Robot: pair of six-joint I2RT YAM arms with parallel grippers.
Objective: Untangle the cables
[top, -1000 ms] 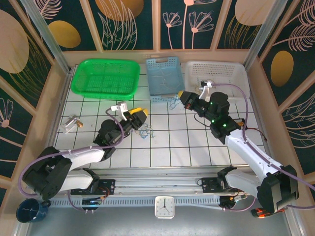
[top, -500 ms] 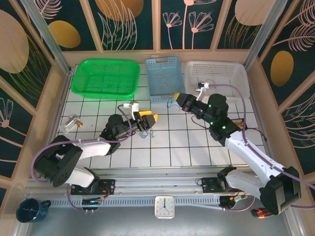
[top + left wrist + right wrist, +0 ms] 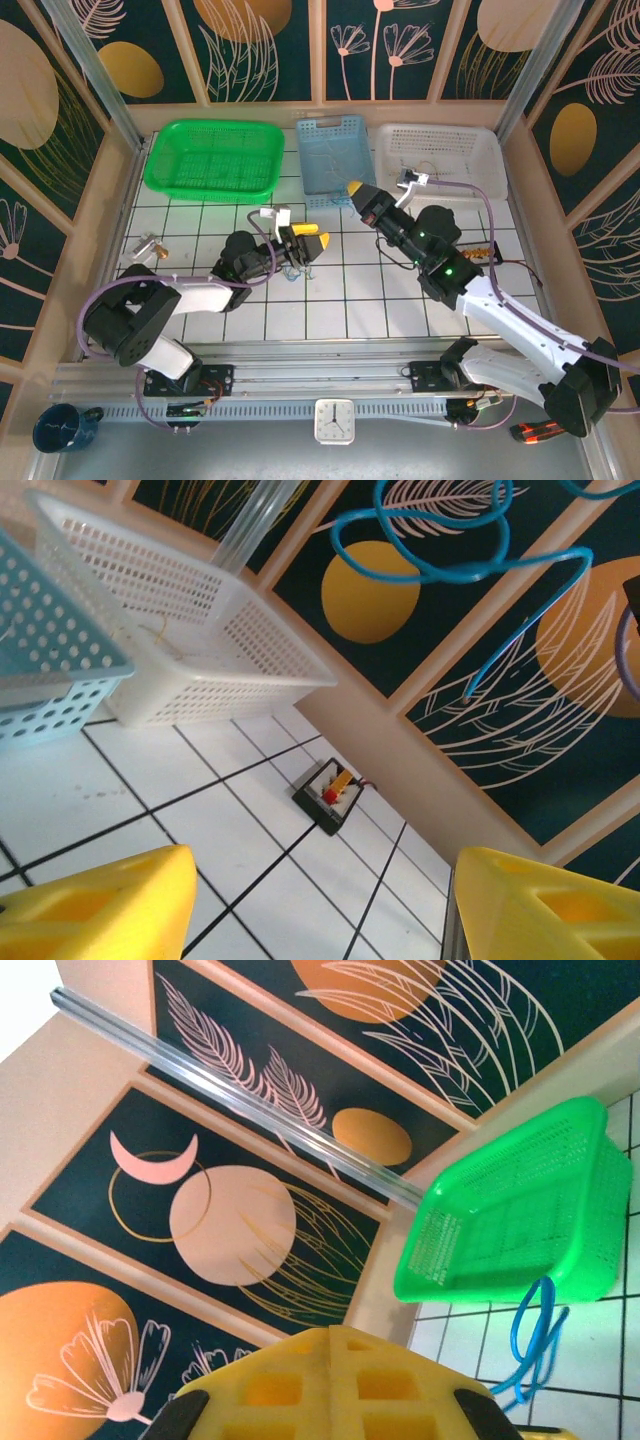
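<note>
- White-tiled tabletop point(image 3: 380, 290) inside a walled cell with leaf-print panels; the blue basket point(image 3: 332, 153) at the back middle is my landmark.
- The right pincer point(image 3: 354, 189) sits just off the near edge of the blue basket, raised above the tiles. Its yellow tips look pressed together.
- The blue cable point(image 3: 530, 1345) hangs in a loop right beside those tips. My read is that the right pincer is clamped on it, but the contact itself is hidden.
- So the cable is up in the air just in front of the blue basket, not lying on the tabletop. It was likely lifted so the loops drop free and show where they cross.
- The left pincer point(image 3: 305, 243) is out on the tiles, nearer and left of the blue basket, and points toward the hanging cable.
- Its fingers point(image 3: 100, 910) are spread wide with nothing between them. In the left wrist view the blue coils hang above and beyond the gap.
- Judgement: the left is staged open to take a second strand, so the two arms can pull apart.
- Risk: pulling on a loop could tighten the knot.
- I can't make out any white or tan wires in the tangle.
</note>
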